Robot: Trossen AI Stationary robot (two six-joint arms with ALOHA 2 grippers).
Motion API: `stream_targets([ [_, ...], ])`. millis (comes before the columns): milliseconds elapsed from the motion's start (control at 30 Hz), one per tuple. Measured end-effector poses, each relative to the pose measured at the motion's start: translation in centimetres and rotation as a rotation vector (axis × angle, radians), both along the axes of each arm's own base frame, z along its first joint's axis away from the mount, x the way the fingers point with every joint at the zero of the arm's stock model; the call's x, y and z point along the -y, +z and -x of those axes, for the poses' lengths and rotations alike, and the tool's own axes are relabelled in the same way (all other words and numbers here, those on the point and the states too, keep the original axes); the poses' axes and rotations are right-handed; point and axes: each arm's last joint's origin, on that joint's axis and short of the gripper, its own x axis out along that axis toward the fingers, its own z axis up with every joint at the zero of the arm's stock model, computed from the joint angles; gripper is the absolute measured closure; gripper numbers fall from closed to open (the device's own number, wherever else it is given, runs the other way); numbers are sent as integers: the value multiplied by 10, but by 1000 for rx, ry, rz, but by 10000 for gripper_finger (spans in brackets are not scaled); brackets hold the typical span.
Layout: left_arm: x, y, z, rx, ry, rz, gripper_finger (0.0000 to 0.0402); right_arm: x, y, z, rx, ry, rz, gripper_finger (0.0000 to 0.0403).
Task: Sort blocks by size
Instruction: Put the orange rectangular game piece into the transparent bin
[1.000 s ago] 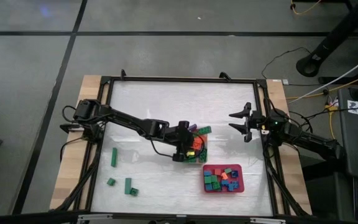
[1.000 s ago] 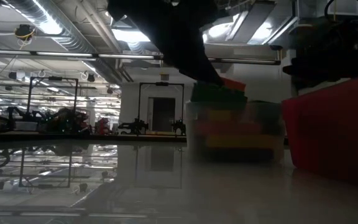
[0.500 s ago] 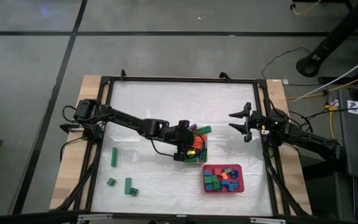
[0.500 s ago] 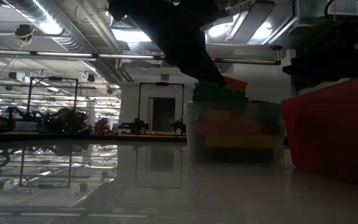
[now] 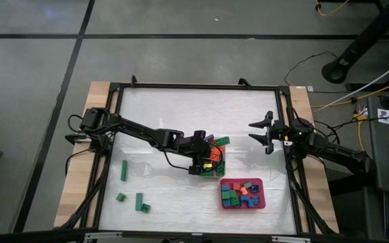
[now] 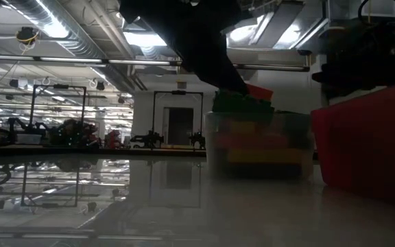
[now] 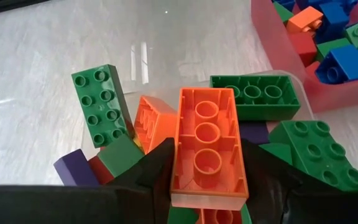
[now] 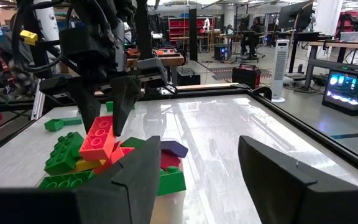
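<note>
The clear tub [image 5: 216,173] near the table's middle holds a heap of blocks, among them green bars [image 7: 97,102] and a purple one [image 7: 73,168]. My left gripper [image 5: 206,164] hangs over the tub, shut on an orange bar [image 7: 207,146], which also shows in the right wrist view [image 8: 98,138]. The red tray [image 5: 242,202] to the tub's near right holds several short blocks. Three green blocks [image 5: 123,170] lie flat on the table at the near left. My right gripper [image 5: 260,133] waits open at the right edge. My left gripper pinches the orange bar's two long sides [image 7: 178,163] between its two fingers, toward one end of the bar. The fingers [image 8: 91,118] slant down from the table's left side. The bar is tilted over the heap, hollow underside toward my wrist. Whether its lower end touches the heap, I cannot tell.
A black frame [image 5: 181,86] borders the white table top. The far part of the top is bare. In the low view the tub [image 6: 259,147] and the red tray [image 6: 369,144] stand close side by side.
</note>
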Motion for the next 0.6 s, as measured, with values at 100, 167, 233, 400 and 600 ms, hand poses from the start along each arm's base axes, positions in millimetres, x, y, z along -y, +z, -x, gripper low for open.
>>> stream_targets([
  [100, 0, 0, 0, 2, 4, 3, 260, 0, 0, 0, 0, 0, 0, 189],
  [167, 1, 0, 0, 2, 3, 3, 260, 0, 0, 0, 0, 0, 0, 189],
  [233, 2, 0, 0, 2, 3, 6, 260, 0, 0, 0, 0, 0, 0, 189],
  [400, 5, 0, 1, 4, 22, 24, 260, 0, 0, 0, 0, 0, 0, 189],
  [600, 5, 1, 0, 18, 34, 39, 260, 0, 0, 0, 0, 0, 0, 189],
])
